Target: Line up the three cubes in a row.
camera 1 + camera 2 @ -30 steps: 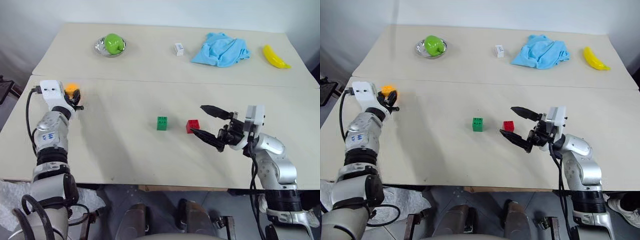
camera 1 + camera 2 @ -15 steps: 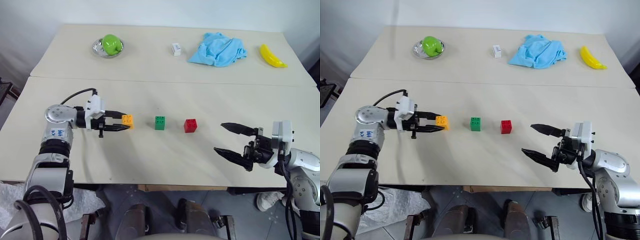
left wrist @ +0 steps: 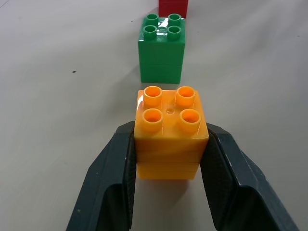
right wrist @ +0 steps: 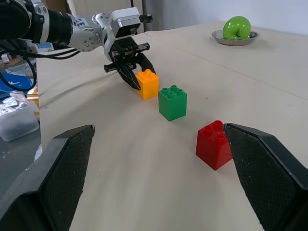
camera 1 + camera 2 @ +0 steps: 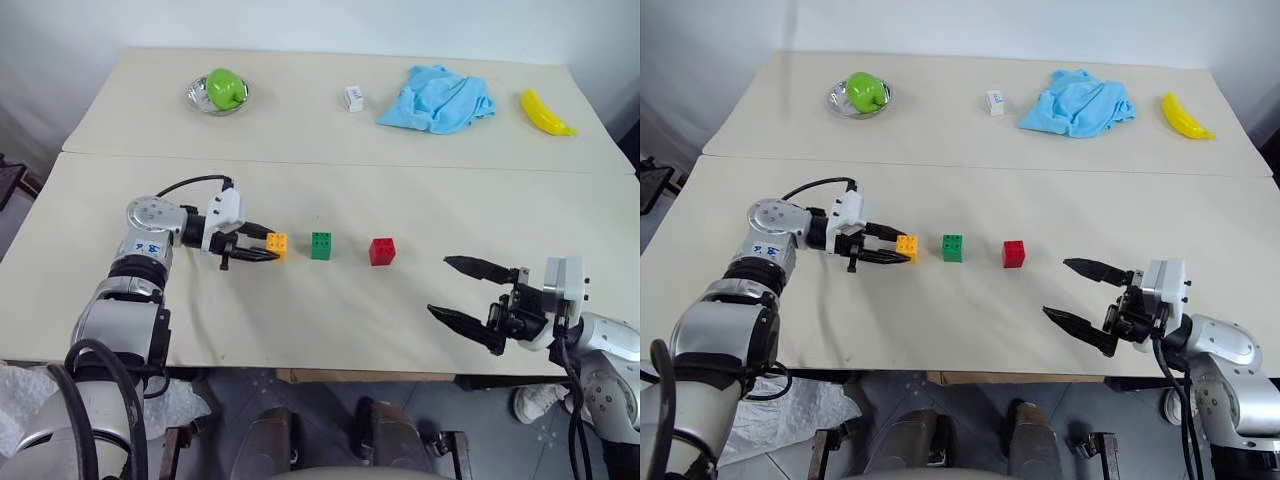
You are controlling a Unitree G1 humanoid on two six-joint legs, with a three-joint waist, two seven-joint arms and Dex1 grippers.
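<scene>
On the near table the orange cube [image 5: 278, 243] sits in my left gripper [image 5: 272, 248], which is opening to let go of it; both fingers are still at its sides in the left wrist view, orange cube [image 3: 170, 131]. Just to its right stand the green cube [image 5: 322, 245] and the red cube [image 5: 381, 251], roughly on one line with it. In the left wrist view the green cube [image 3: 161, 48] lies straight beyond the orange one, with the red cube [image 3: 173, 6] behind. My right gripper [image 5: 462, 293] hangs open near the table's front right edge, holding nothing, well right of the red cube [image 4: 214, 144].
On the far table are a metal bowl [image 5: 199, 98] with a green apple [image 5: 226, 86], a small white block [image 5: 354, 97], a crumpled blue cloth [image 5: 437, 97] and a yellow banana [image 5: 546, 111]. A seam [image 5: 350, 165] divides the two tables.
My left gripper carried the orange cube from the table's left edge rightward to just left of the green cube. The right gripper drew back from the red cube toward the front right edge, staying open.
</scene>
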